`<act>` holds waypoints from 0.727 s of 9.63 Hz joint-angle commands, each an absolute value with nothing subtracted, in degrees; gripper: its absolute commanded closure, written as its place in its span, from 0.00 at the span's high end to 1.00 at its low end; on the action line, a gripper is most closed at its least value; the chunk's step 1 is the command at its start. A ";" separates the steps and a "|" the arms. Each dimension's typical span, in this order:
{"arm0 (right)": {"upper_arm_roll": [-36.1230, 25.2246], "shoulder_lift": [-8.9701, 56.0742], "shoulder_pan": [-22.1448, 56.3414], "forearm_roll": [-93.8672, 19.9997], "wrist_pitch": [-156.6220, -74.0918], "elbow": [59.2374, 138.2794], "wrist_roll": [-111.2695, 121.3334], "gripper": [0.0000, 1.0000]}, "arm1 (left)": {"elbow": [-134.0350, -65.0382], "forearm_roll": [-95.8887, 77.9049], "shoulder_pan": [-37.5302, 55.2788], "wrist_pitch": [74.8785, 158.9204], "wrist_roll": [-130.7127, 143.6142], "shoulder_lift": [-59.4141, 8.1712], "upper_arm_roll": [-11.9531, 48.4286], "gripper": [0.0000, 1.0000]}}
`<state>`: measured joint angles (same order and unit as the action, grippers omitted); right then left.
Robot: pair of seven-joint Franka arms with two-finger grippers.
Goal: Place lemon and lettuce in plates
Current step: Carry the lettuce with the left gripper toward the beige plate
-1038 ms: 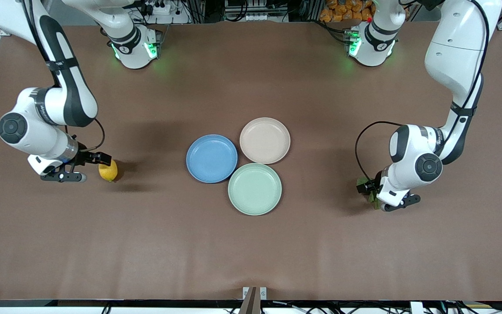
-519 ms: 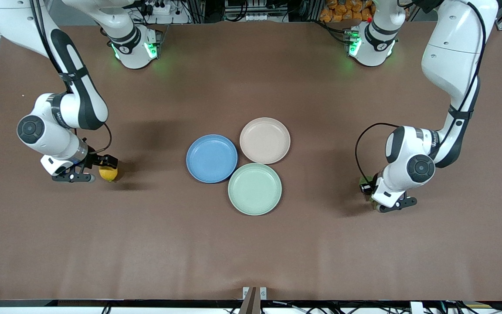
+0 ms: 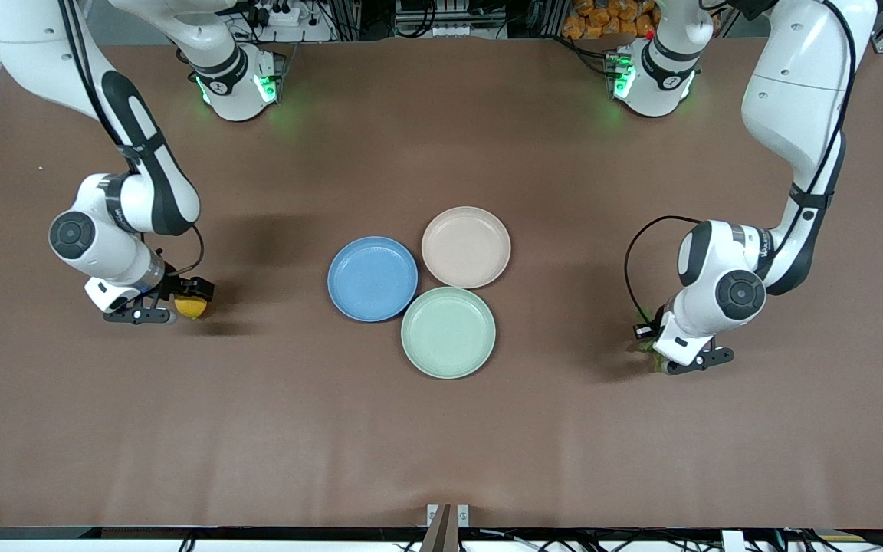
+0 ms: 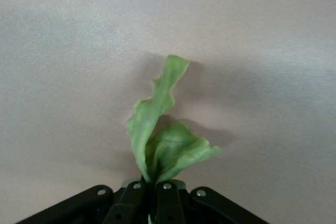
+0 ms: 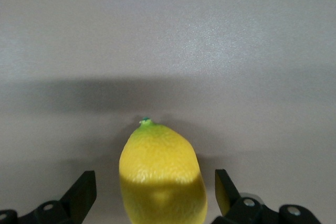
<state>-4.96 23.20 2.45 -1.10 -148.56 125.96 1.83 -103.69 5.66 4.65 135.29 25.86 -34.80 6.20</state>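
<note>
Left wrist view shows the left gripper [image 4: 150, 195] clenched on the lettuce [image 4: 160, 135] low at the bench, ready to lift, while the right gripper [image 5: 152, 190] straddles the lemon [image 5: 161, 174], fingers spread, lining up its grab.

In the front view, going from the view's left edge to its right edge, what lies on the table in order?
lemon at the right gripper → blue plate → mint-green plate → pale pink plate → lettuce pinched by the left gripper.
</note>
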 commanded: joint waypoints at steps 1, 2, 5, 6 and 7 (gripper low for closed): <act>-4.66 24.17 1.85 -0.62 -150.82 126.65 2.46 1.00 | -110.54 7.47 5.10 134.91 27.51 -26.66 8.42 0.00; -4.75 24.69 1.76 -0.62 -150.99 126.65 2.46 1.00 | -112.83 7.47 5.10 134.74 27.60 -24.28 9.13 0.00; -4.66 26.36 1.05 -0.62 -154.24 127.35 2.46 1.00 | -118.03 7.30 5.01 134.74 28.64 -19.35 12.73 0.00; -4.66 26.45 1.05 -0.62 -154.68 127.44 2.46 1.00 | -118.73 7.21 5.01 134.74 30.22 -18.90 14.83 0.00; -4.66 26.63 1.05 -0.62 -154.95 127.53 2.46 1.00 | -118.65 7.29 5.01 134.74 33.37 -18.81 16.94 0.00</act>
